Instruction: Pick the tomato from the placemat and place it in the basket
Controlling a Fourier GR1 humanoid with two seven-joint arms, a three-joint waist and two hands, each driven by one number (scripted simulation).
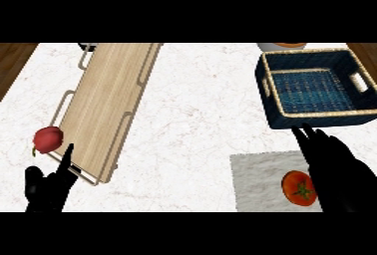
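Head view, left to right: left hand low at the left edge, fingers relaxed and pointing up, one finger raised toward the near corner of a long wooden tray, holding nothing. Just above that finger, a dark red fruit with a short stem sits on the white marble counter, touching or just beside the tray's wire handle; can't tell which. Tray runs diagonally from near-left up to the far edge, where its top end is cut off. Tomato lies on the grey placemat at lower right, stem side up, not lifted. Right hand is immediately right of the tomato, fingers straight and released, tips pointing away toward the basket; palm edge looks in contact with or just overlapping the tomato's right side, nothing curled around it. Hand covers the placemat's right part; wrist and placemat's near edge are cut off at the bottom. Basket, dark blue with a tan rim, sits beyond the fingertips, near but apart. An orange-topped object behind the basket is mostly cut off, can't identify.
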